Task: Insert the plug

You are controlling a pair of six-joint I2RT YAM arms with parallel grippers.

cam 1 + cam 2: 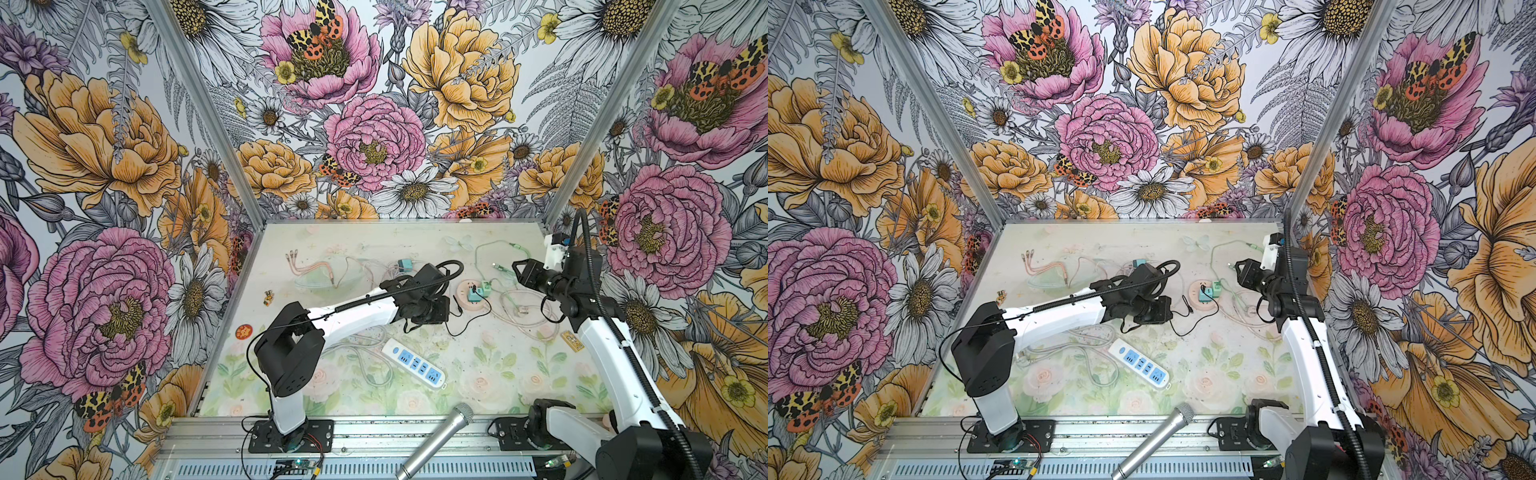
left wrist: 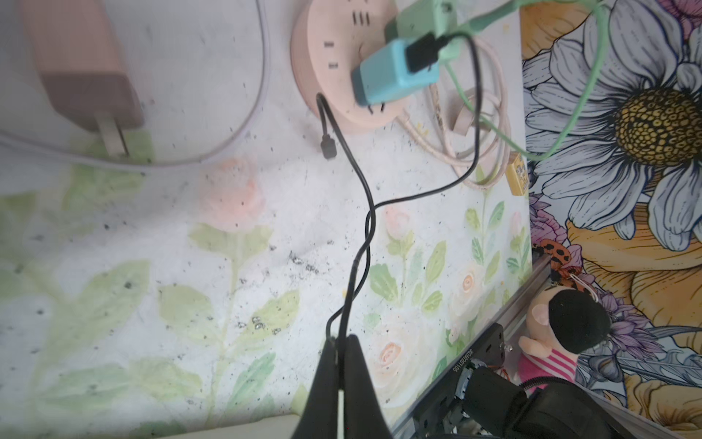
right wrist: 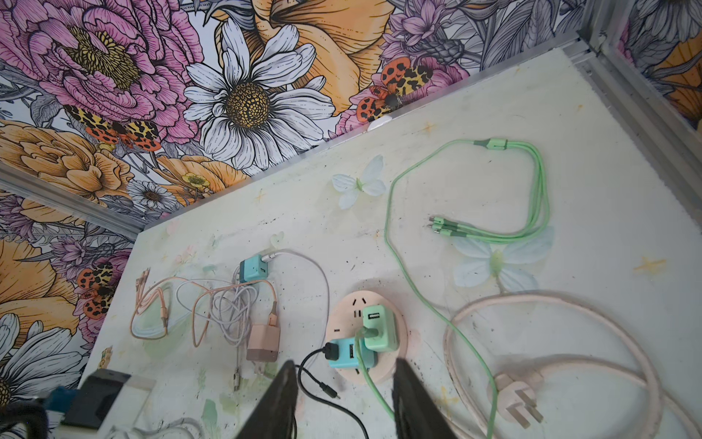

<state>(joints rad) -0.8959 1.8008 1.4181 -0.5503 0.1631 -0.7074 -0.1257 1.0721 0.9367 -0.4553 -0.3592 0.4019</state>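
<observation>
Pink socket holding blue charger (image 2: 391,76) and green charger (image 3: 380,328), left jaws seemingly clamping black cable (image 2: 369,228), right jaws apart.

Robot lab booth: floral-papered walls (image 1: 104,166), aluminium frame (image 1: 203,104).

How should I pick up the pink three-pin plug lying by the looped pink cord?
Take the pink plug by its blocky body, jaws across its two sides, coming down from above: it seems to lie flat, prongs pointing out one end.
</observation>
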